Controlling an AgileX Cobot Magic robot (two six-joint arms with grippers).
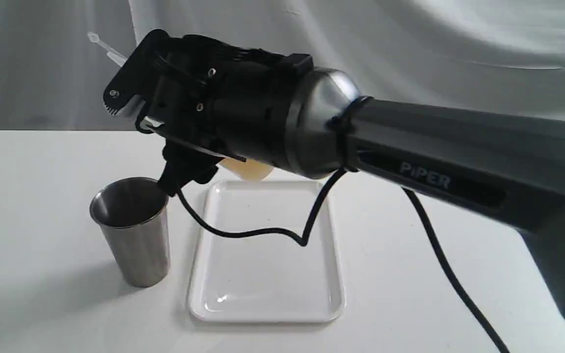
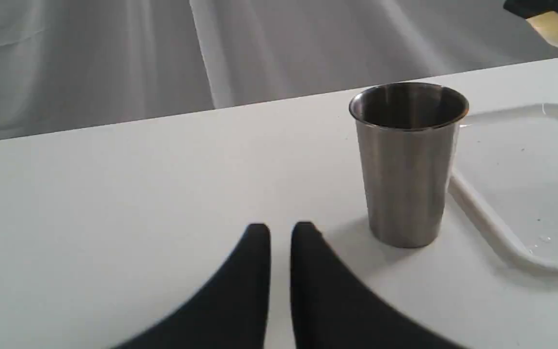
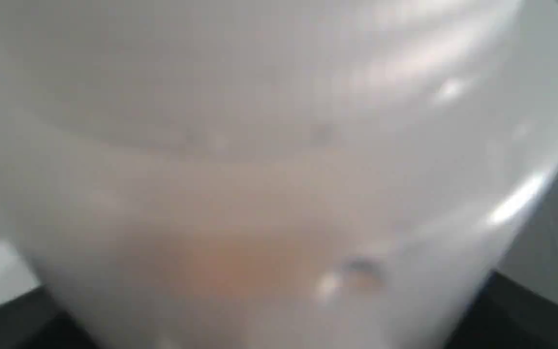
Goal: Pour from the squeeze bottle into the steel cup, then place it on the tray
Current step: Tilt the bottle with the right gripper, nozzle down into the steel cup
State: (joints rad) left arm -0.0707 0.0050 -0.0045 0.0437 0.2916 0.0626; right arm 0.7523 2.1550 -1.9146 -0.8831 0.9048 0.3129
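Note:
My right gripper (image 1: 154, 122) is shut on the squeeze bottle, holding it in the air above and just behind the steel cup (image 1: 133, 230). The gripper hides most of the bottle. Its amber-filled base (image 1: 245, 169) shows over the tray's far edge, and its thin cap strap (image 1: 103, 46) points up and to the left, higher than the base. The translucent bottle (image 3: 279, 184) fills the right wrist view. The white tray (image 1: 263, 274) lies just right of the cup and holds nothing. My left gripper (image 2: 280, 232) is shut and holds nothing, well above the table, away from the cup (image 2: 407, 160).
A black cable (image 1: 263, 230) droops from the right wrist over the tray, and a second one (image 1: 449, 274) trails to the table's front right. Grey cloth (image 1: 410, 39) hangs behind the white table (image 1: 32, 162). The tray (image 2: 516, 184) lies to the right of the cup in the left wrist view.

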